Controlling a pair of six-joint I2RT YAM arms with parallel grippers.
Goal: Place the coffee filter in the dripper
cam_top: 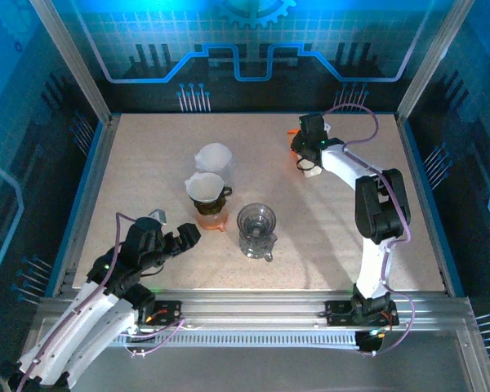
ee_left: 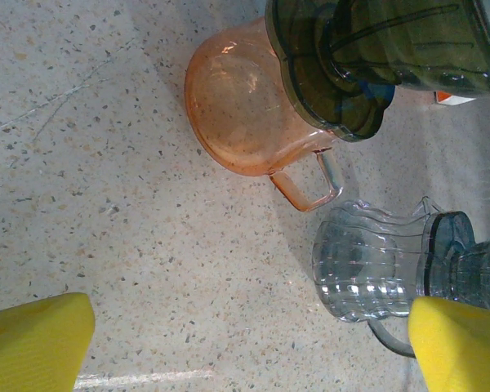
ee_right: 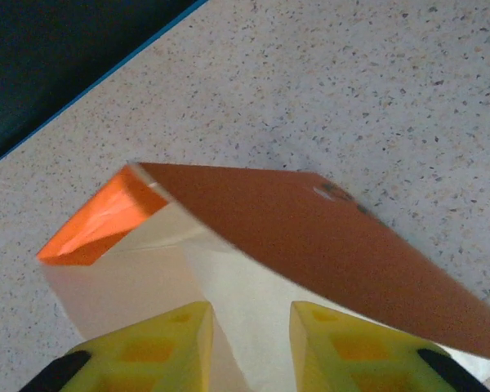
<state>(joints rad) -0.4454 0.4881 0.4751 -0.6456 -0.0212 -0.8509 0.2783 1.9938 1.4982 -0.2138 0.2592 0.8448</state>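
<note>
- Yellow fingers [ee_right: 171,339] of the right gripper [ee_right: 249,343] sit close together at the open orange box [ee_right: 310,245]. A white sheet runs between them, but I cannot tell if they pinch it.
- That sheet looks like the coffee filter [ee_right: 237,286], not yet out of its box at the far side of the desk [ee_right: 376,73].
- Left gripper [ee_left: 249,339] is spread wide and holds nothing, near the clear dripper [ee_left: 363,269] and the orange jug [ee_left: 245,114].
- I think the step now is getting a filter out. The next move needs a soft lift, then a carry to the dripper.
</note>
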